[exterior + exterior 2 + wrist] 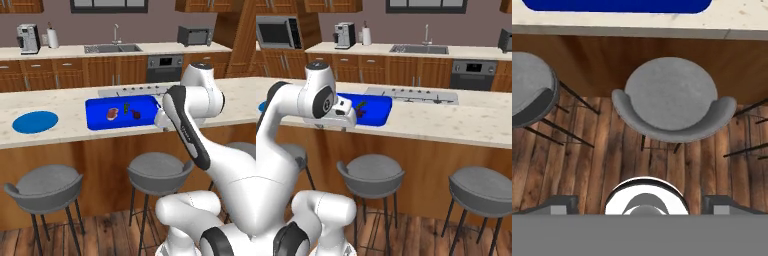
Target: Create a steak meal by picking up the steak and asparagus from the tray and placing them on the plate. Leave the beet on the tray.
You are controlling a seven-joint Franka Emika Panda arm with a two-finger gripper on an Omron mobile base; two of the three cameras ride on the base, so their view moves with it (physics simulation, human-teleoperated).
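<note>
The blue tray (100, 120) lies on the island counter. On it are the pinkish steak (112, 114) at the left, the thin green asparagus (126, 106) in the middle and the dark maroon beet (136, 114) at the right. The round blue plate (35, 122) sits on the counter well left of the tray. My gripper (164, 127) hangs short of the counter's front edge, in front of the tray, and points down at the floor. In the hand view its fingertips (562, 202) stand wide apart, open and holding nothing, with the tray's front rim (617, 6) at the top.
Grey bar stools (159, 172) (45, 187) stand under the counter's front edge, one directly below the hand (671, 97). A cooktop (135, 90) lies behind the tray. Sink (112, 48), coffee machine (28, 39) and toaster oven (195, 35) are on the back counter.
</note>
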